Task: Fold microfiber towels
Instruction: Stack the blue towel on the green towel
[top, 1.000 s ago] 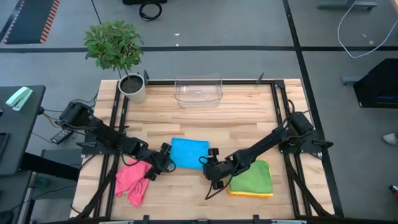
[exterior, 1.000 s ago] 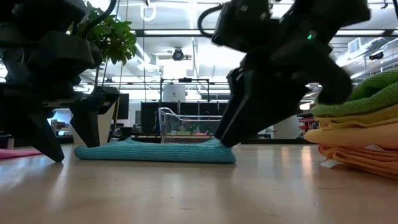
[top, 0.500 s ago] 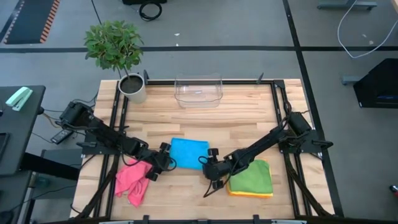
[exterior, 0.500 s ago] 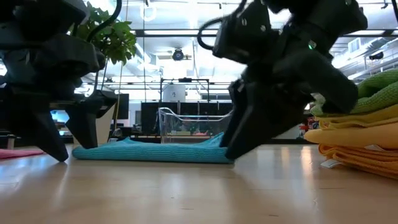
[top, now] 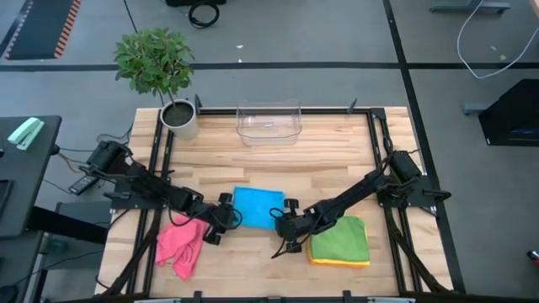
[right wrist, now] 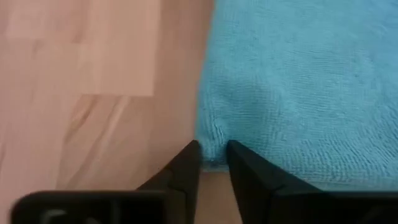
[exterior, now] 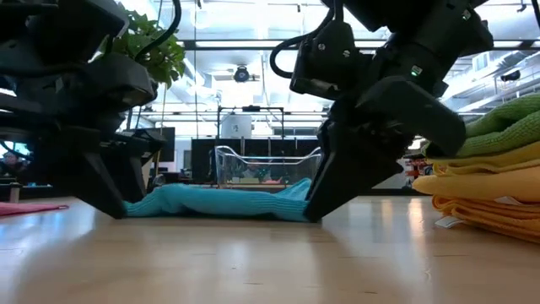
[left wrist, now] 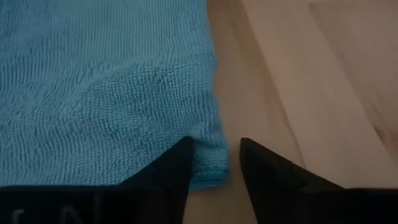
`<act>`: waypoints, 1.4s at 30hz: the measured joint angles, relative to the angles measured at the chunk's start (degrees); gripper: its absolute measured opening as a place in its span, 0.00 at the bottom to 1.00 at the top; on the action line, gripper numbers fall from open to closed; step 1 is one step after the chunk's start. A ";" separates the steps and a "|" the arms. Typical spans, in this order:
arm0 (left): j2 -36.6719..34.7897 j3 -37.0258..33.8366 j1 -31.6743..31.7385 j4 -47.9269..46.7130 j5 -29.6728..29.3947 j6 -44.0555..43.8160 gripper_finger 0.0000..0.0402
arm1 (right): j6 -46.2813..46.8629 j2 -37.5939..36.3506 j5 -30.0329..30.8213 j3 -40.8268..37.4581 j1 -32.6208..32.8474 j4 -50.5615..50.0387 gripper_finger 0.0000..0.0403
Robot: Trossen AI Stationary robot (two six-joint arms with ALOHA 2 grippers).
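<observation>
A blue towel (top: 257, 206) lies flat on the wooden table's middle. My left gripper (top: 221, 220) is down at its near left corner and my right gripper (top: 285, 225) at its near right corner, each closing on that corner. In the low view the blue towel (exterior: 219, 203) humps up at both ends beside the fingers. A crumpled pink towel (top: 178, 246) lies near the left arm. A folded green towel (top: 341, 238) tops a yellow and orange stack (exterior: 489, 198) at the near right. My left gripper has the towel's near left corner (left wrist: 211, 165) between its two fingers, which slant down from the table's left. One finger (left wrist: 174, 171) sits on the cloth, which is ridged up ahead of it. The corner rests on the table. My right gripper is closing on the towel's near right corner (right wrist: 212, 146), its two fingers (right wrist: 186, 165) still apart and slanting down from the table's right. The cloth puckers just ahead of the fingertips. How many layers, I cannot tell. The corner still lies on the table.
A clear plastic bin (top: 269, 122) stands at the far middle and a potted plant (top: 160, 71) at the far left corner. Bare wood (top: 253, 261) lies between the towel and the table's near edge.
Both grippers have closed in on the blue towel's near corners, the gap between each pair of fingers narrowing. The left gripper has rolled a little. The towel's two ends have bunched upward beside the fingers; its middle stays flat.
</observation>
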 joint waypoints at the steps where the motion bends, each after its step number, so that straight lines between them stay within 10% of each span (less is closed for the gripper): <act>1: 0.41 0.00 0.07 0.89 -0.10 -0.28 0.34 | 0.65 0.00 0.58 0.00 -0.04 0.01 0.22; 8: -0.66 -0.07 0.17 0.99 -2.13 -5.10 0.04 | 3.43 -0.86 1.61 1.00 -0.58 -1.11 0.02; 21: -20.02 14.39 2.20 -17.17 -0.38 -16.99 0.02 | 6.59 -25.36 -2.28 4.26 -3.94 -24.56 0.01; 33: -2.72 45.17 12.83 -24.01 0.50 -0.52 0.02 | 11.14 -46.44 2.38 4.28 -3.38 -57.76 0.01; 42: 16.19 65.80 12.87 -29.30 6.92 2.60 0.02 | 28.09 -51.26 4.00 4.24 13.22 -74.37 0.01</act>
